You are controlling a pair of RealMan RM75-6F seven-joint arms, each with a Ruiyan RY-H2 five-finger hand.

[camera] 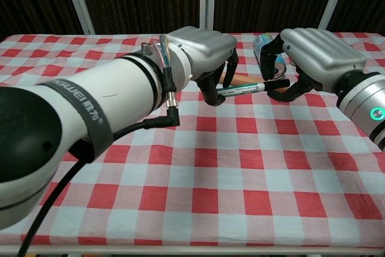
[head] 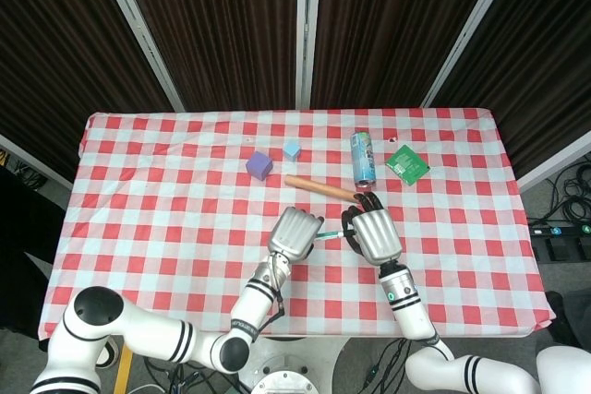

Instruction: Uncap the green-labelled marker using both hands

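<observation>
The green-labelled marker (camera: 246,88) is held level above the checked tablecloth, its black cap pointing toward my right side. My left hand (camera: 201,46) grips its barrel from above, fingers wrapped under it. My right hand (camera: 319,52) curls over the cap end, with fingers and thumb closed around the cap. In the head view only a short piece of the marker (head: 331,233) shows between my left hand (head: 295,231) and my right hand (head: 377,235). The cap sits on the marker.
Just behind the hands lies a wooden stick (head: 320,188). A drinks can (head: 362,156) lies on its side, with a green card (head: 406,164) next to it. A purple cube (head: 259,166) and a small light-blue cube (head: 292,149) sit further left.
</observation>
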